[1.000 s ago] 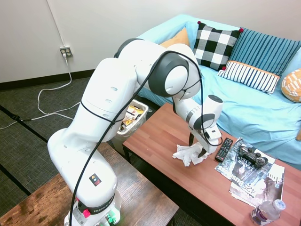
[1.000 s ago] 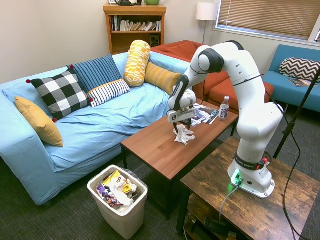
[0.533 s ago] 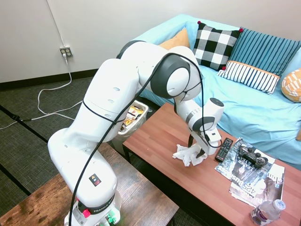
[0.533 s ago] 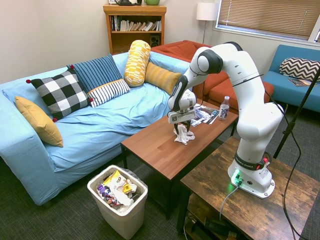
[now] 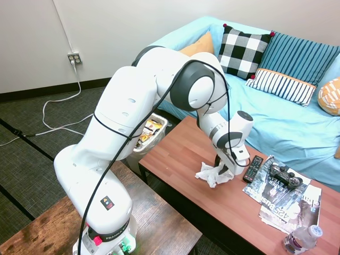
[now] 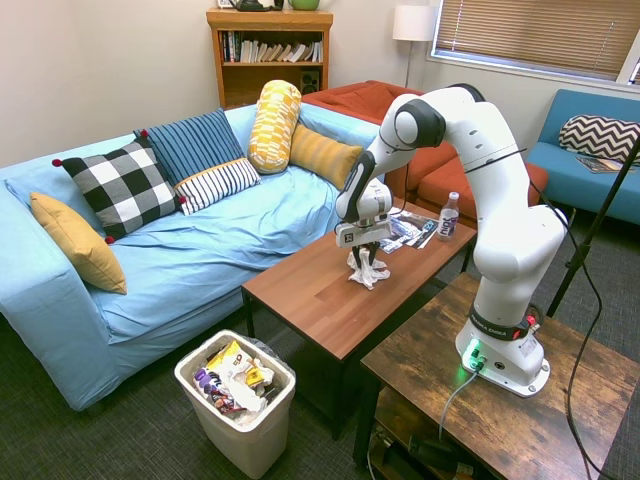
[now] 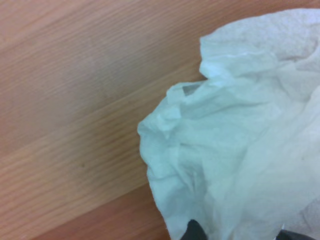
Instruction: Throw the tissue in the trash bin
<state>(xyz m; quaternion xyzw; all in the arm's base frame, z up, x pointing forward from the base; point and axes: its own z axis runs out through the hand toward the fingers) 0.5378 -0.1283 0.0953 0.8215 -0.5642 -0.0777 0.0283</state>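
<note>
Now tissue (image 5: 211,174) lies crumpled, axis unclear.

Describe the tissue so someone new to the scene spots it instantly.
Find the reddish-brown coffee table in front of the blue sofa. The tissue is the crumpled white wad mid-table, right under the arm's claw. Unlike the black remote and glossy magazines nearby, it's soft, wrinkled and plain.

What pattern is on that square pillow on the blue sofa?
The square pillow has a black-and-white check, clearest in the second exterior view.
</note>
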